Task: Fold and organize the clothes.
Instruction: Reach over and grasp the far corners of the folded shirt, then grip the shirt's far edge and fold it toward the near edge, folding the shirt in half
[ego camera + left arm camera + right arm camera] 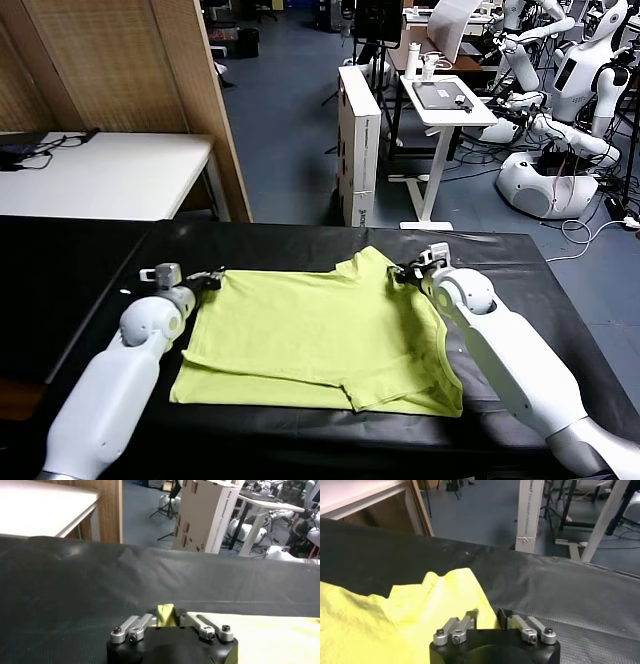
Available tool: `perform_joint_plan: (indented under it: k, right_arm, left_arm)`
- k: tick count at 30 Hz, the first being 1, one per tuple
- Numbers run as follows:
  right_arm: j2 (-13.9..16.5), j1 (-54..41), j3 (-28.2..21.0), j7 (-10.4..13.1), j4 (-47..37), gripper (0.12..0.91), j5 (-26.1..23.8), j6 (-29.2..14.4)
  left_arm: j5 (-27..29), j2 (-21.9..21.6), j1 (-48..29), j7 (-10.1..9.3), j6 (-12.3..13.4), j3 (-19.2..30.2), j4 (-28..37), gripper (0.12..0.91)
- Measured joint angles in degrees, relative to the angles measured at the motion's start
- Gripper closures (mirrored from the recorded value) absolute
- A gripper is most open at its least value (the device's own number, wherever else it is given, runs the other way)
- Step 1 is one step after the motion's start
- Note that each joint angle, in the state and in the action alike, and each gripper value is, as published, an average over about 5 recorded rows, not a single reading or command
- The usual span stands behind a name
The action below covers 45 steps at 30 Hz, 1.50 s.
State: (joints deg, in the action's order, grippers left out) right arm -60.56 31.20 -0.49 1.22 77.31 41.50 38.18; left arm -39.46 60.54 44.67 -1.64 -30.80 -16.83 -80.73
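The clothes are one lime yellow-green T-shirt [320,335], lying mostly flat on the black table [520,255] with a sleeve folded in at its right side. My left gripper [212,279] is at the shirt's far left corner. In the left wrist view the left gripper [166,616] is closing on a small pinch of the T-shirt [272,635]. My right gripper [403,270] is at the shirt's far right corner. In the right wrist view the right gripper [488,618] is closing on the edge of the T-shirt [415,612].
Beyond the black table stand a white table [100,170] at the far left, a wooden partition [190,100], a tall cardboard box [358,140] and a white stand [445,105]. Other robots [575,90] are parked at the back right.
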Motion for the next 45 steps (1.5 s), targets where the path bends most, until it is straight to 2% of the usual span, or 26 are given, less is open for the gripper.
perform_joint_plan:
  k: [4,15,23,35,45]
  right_arm:
    - [0.0,0.1,0.3,0.0,0.3,0.886,0.0,-1.4]
    - [0.8,3.2,2.9,-0.3,4.7,0.885,1.9,-7.5]
    - [3.1,7.6,6.5,-0.8,11.0,0.885,2.4,-7.7]
    - [7.0,15.0,12.0,-0.8,18.6,0.885,4.2,-6.3]
    - [13.6,25.7,16.4,-0.8,29.8,0.885,4.5,-5.4]
  left_arm:
    - [0.0,-0.1,0.2,0.22,0.3,0.0,-0.3,0.874]
    - [-0.6,-0.3,2.5,0.02,0.6,-1.4,-3.8,0.883]
    - [-2.5,-1.9,6.9,-0.71,0.2,-4.3,-10.9,0.883]
    - [-3.5,-4.2,17.4,-0.88,0.7,-12.7,-21.2,0.883]
    - [-2.0,-3.8,25.2,-0.75,-0.4,-16.1,-28.7,0.883]
